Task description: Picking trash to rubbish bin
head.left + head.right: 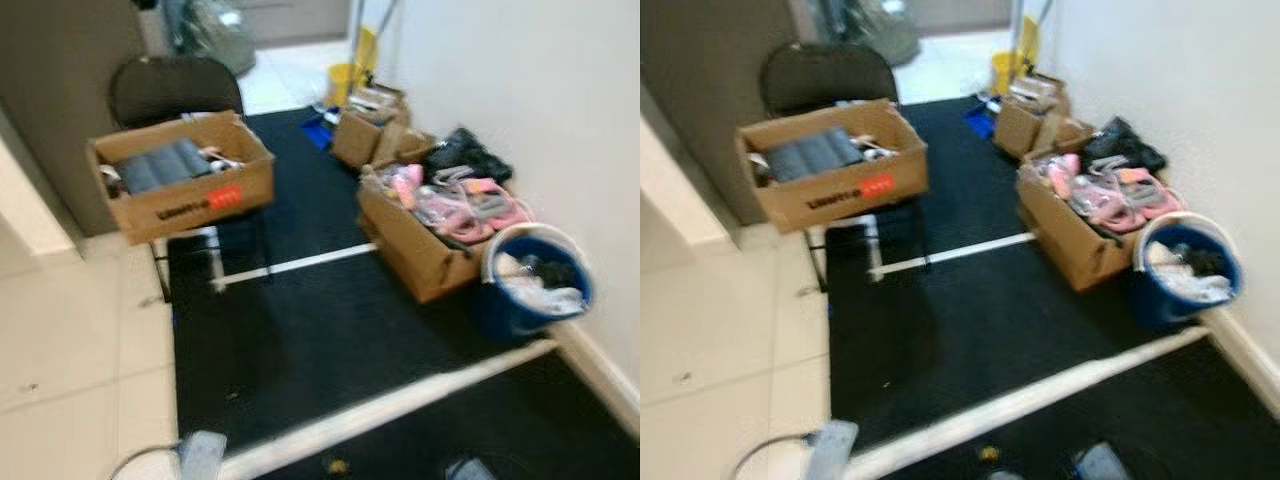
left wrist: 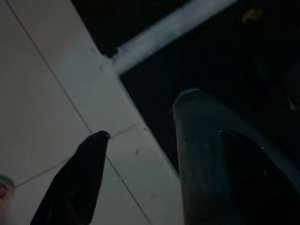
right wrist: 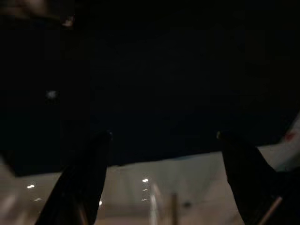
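Note:
The head views are blurred. A blue bucket with a white rim stands against the right wall, with pale crumpled rubbish inside. A small yellow scrap lies on the black carpet near the bottom edge; it also appears as a faint scrap in the left wrist view. My left gripper hangs open over the seam of pale tile and carpet, with a dark grey rounded shape between its fingers that I cannot identify. My right gripper is open in a very dark view.
A black chair carries an open cardboard box at the left. More boxes with pink items line the right wall, another box farther back. White stripes cross the carpet. Pale tiles lie left.

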Robot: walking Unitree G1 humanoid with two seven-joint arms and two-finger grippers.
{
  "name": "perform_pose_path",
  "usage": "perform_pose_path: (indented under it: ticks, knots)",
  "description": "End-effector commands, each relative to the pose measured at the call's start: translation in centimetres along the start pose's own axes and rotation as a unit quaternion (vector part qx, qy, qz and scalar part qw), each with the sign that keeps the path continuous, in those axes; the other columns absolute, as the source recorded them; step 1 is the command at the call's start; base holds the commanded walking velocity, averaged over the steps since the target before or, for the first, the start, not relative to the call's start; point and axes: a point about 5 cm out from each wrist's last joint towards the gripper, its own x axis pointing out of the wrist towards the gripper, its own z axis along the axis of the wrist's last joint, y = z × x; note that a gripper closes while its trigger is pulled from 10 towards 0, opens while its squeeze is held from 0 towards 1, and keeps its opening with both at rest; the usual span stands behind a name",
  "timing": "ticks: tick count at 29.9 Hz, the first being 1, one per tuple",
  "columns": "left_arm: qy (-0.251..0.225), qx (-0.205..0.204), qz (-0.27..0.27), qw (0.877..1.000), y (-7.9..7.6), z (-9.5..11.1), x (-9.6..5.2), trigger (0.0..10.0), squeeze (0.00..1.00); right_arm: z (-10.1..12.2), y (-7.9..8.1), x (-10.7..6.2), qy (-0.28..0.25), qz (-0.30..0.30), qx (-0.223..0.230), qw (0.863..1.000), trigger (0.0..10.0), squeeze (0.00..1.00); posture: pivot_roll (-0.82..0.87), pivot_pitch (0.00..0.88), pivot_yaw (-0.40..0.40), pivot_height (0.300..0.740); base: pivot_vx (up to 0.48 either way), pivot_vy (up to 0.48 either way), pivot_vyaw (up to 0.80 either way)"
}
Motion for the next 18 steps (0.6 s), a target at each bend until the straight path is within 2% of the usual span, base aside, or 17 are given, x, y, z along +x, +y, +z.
perform_pose_path:
  ticks: [1,18]
  knots:
    - [0.019,-0.002,-0.009,1.000,-0.57,-1.02,-0.13,10.0,0.00,0.06,-0.66,-0.07,0.000,-0.009,-0.001,1.000,10.0,0.00,-0.05,0.037,0.016,0.740,0.000,0.000,-0.76]
    - [0.015,-0.004,-0.007,1.000,-0.58,-0.93,-0.12,10.0,0.00,0.08,-0.77,-0.09,0.007,-0.018,-0.004,1.000,10.0,0.00,-0.06,0.040,0.019,0.740,0.000,0.000,-0.76]
